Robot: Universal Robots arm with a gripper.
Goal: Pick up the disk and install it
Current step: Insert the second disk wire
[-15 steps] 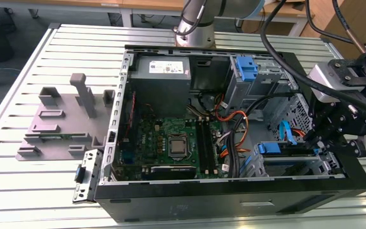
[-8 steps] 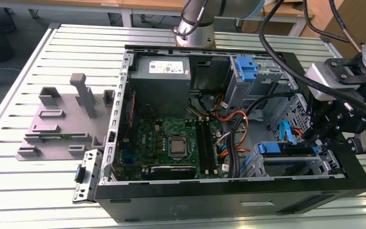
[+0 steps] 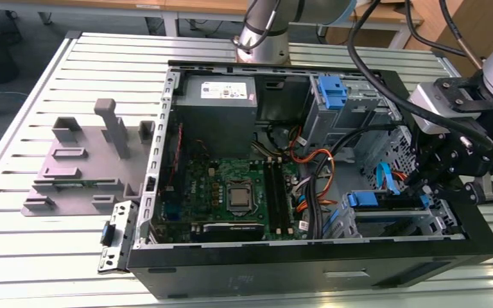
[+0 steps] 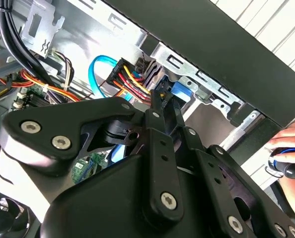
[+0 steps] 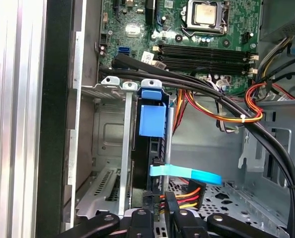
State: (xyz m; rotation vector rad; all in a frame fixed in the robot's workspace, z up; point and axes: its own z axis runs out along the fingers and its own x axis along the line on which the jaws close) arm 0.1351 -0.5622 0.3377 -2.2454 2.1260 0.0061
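One disk (image 5: 151,120) just beyond pincer (image 5: 160,210).

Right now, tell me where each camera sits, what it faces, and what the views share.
Exterior view: off the arm, high, looking down into the open computer case on the slatted table; the arm and gripper show at the exterior view's right.
First wrist view: on the wrist, looking past the gripper at the disk in its bay, the motherboard beyond.
Second wrist view: on the wrist, behind the gripper, facing the bay; a person's hand beside the case.
Shared: gripper, disk, cables.
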